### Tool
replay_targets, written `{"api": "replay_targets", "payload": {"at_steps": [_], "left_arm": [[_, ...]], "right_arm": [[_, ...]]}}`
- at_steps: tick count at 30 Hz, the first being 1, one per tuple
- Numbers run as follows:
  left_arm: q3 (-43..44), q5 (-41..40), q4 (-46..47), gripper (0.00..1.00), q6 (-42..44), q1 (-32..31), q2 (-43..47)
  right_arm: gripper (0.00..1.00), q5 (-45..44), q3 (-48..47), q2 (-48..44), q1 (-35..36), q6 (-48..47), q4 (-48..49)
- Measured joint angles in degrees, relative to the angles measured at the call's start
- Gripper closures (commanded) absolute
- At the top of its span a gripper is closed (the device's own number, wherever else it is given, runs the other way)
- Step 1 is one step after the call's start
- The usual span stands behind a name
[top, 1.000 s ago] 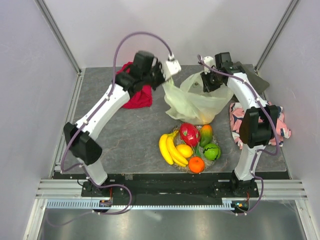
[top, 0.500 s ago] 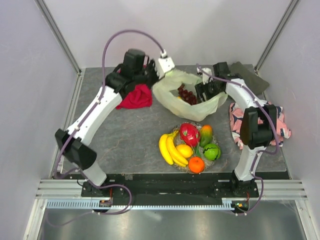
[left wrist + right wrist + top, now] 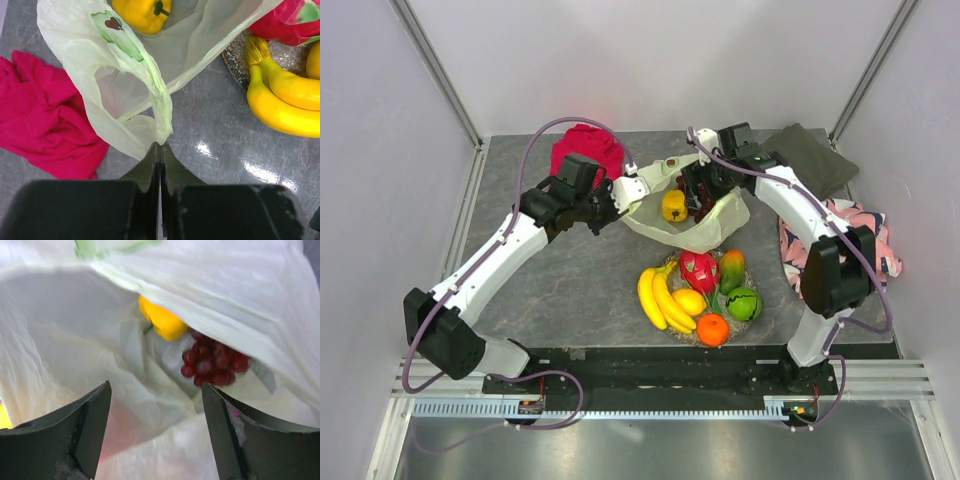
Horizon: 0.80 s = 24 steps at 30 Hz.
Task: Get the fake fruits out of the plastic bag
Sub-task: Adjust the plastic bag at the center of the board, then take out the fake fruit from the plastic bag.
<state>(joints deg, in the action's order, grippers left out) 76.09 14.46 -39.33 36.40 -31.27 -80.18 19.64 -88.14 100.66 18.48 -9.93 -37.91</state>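
The plastic bag [image 3: 708, 234] holds a yellow fruit [image 3: 673, 206] and grapes [image 3: 697, 203].

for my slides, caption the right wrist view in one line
Open right pincer at the mouth of the plastic bag, yellow fruit and grapes inside

Nothing readable here, honestly. The only marking I can spot is a green leafy print [image 3: 117, 32] with a small dark red shape on the plastic bag [image 3: 200, 40], and that's a picture, not letters. No legible labels, brands or numbers on anything else.
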Motion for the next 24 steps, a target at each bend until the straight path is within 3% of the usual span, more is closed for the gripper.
{"api": "replay_targets", "payload": {"at_steps": [1,2,4,12,21,24], "left_arm": [[-0.2,0.0,0.0,0.98,-0.1,0.0,0.0],[-0.2,0.0,0.0,0.98,-0.2,0.0,0.0],[-0.2,0.1,0.1,0.98,-0.4,0.0,0.0],[-0.2,0.7,0.2,0.98,-1.0,0.0,0.0],[-0.2,0.7,0.3,0.98,-1.4,0.0,0.0],[-0.2,0.7,0.4,0.98,-1.5,0.1,0.0]], "right_arm": [[0.14,-0.2,-1.4,1.2,0.5,0.5,0.2],[0.02,-0.3,-2.6,2.7,0.9,1.1,1.0],[0.02,-0.5,-4.9,6.0,1.6,2.3,2.2],[0.02,-4.5,-11.4,17.5,5.4,5.2,3.6],[0.02,-13.0,-15.8,23.2,8.3,7.2,3.6],[0.15,-15.0,-15.8,24.3,8.5,7.3,3.3]]}}
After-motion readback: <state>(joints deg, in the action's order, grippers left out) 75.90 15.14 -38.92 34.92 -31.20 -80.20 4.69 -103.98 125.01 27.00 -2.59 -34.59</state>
